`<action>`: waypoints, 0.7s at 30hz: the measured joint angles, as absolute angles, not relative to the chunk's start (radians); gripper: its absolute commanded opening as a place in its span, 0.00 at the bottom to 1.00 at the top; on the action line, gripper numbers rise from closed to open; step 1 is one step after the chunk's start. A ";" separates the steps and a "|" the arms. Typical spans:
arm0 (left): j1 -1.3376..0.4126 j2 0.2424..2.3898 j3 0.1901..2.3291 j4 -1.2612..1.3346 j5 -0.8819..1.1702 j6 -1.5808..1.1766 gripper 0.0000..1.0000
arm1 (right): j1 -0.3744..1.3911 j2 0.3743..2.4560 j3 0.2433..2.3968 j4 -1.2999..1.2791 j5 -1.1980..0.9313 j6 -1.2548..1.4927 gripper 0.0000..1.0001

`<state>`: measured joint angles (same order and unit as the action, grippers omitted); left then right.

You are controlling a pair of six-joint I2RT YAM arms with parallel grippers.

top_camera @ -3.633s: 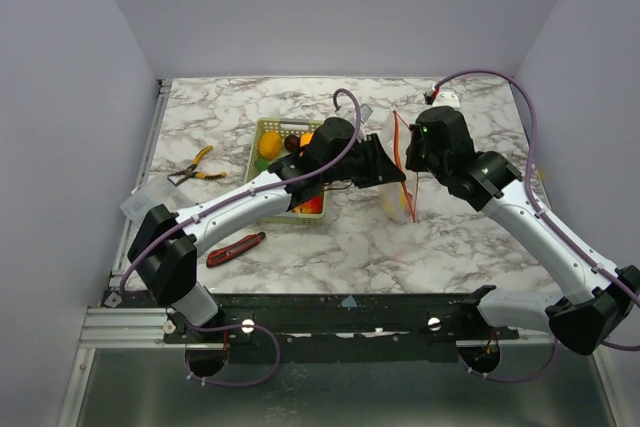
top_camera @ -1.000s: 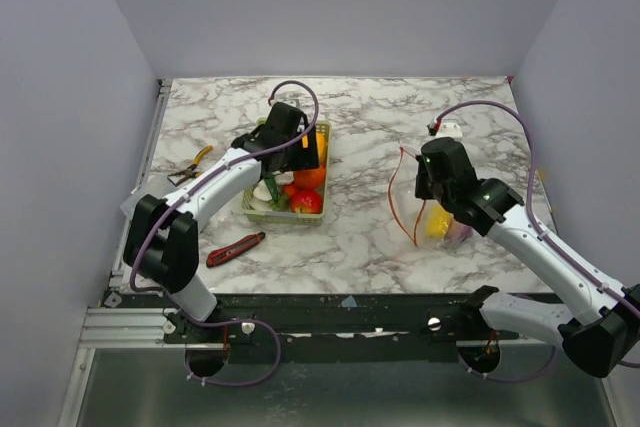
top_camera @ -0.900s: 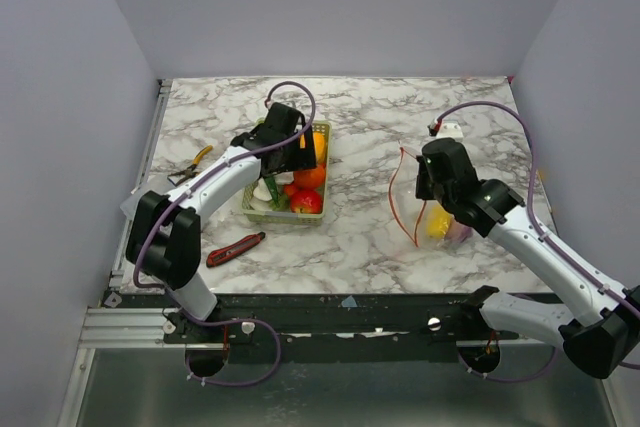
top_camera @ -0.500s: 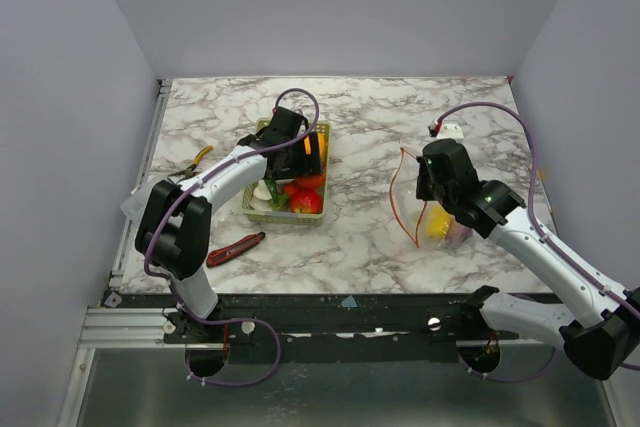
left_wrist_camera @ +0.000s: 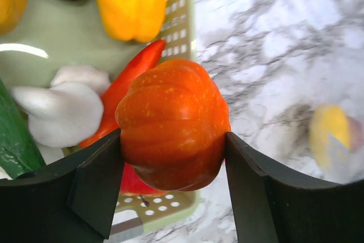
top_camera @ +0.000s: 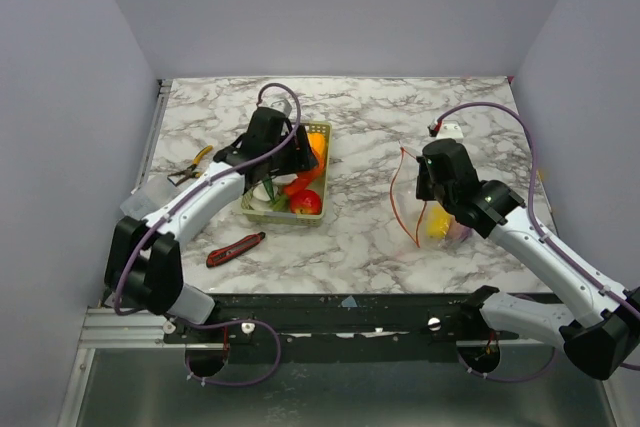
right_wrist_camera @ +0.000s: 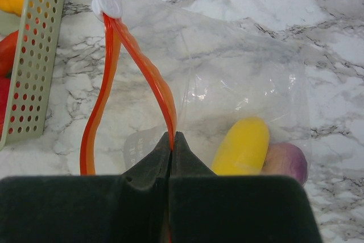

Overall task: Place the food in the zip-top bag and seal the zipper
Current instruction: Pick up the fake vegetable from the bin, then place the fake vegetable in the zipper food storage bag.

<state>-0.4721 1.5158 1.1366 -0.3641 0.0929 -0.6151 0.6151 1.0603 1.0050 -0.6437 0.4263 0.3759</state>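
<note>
My left gripper (left_wrist_camera: 173, 189) is shut on an orange toy pumpkin (left_wrist_camera: 170, 132) and holds it above the near right corner of the pale green basket (left_wrist_camera: 176, 15). In the top view this gripper (top_camera: 300, 152) is over the basket (top_camera: 285, 217). A yellow pepper (left_wrist_camera: 131, 1), a red chili (left_wrist_camera: 122, 89), a white piece (left_wrist_camera: 62, 109) and a green one (left_wrist_camera: 14, 140) lie in the basket. My right gripper (right_wrist_camera: 172, 140) is shut on the orange-red zipper (right_wrist_camera: 142, 66) and holds the clear bag (right_wrist_camera: 244, 83) open. A yellow food (right_wrist_camera: 242, 146) and a purple one (right_wrist_camera: 284, 163) lie inside. The bag (top_camera: 440, 212) is right of centre.
A red-and-black utility knife (top_camera: 236, 248) lies near the front left. Yellow-handled pliers (top_camera: 192, 165) lie at the left. A white slider (right_wrist_camera: 107, 5) sits at the zipper's far end.
My left arm went from the bag's mouth back to the basket, shut on the orange pumpkin and lifted it. The right gripper keeps hold of the zipper; the bag has shifted right.
</note>
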 measured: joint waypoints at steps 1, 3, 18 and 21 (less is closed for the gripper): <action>-0.472 1.481 1.127 -0.348 0.104 -0.617 0.16 | 0.615 1.061 1.005 -0.644 0.426 0.376 0.01; -0.472 1.420 1.103 -0.297 0.145 -0.630 0.16 | 0.615 1.063 1.005 -0.643 0.421 0.376 0.01; -0.785 1.386 0.958 0.245 0.457 -0.851 0.14 | 0.615 1.053 1.011 -0.616 0.371 0.420 0.01; -0.815 1.443 0.992 0.247 0.462 -0.860 0.15 | 0.615 1.053 1.025 -0.616 0.363 0.428 0.01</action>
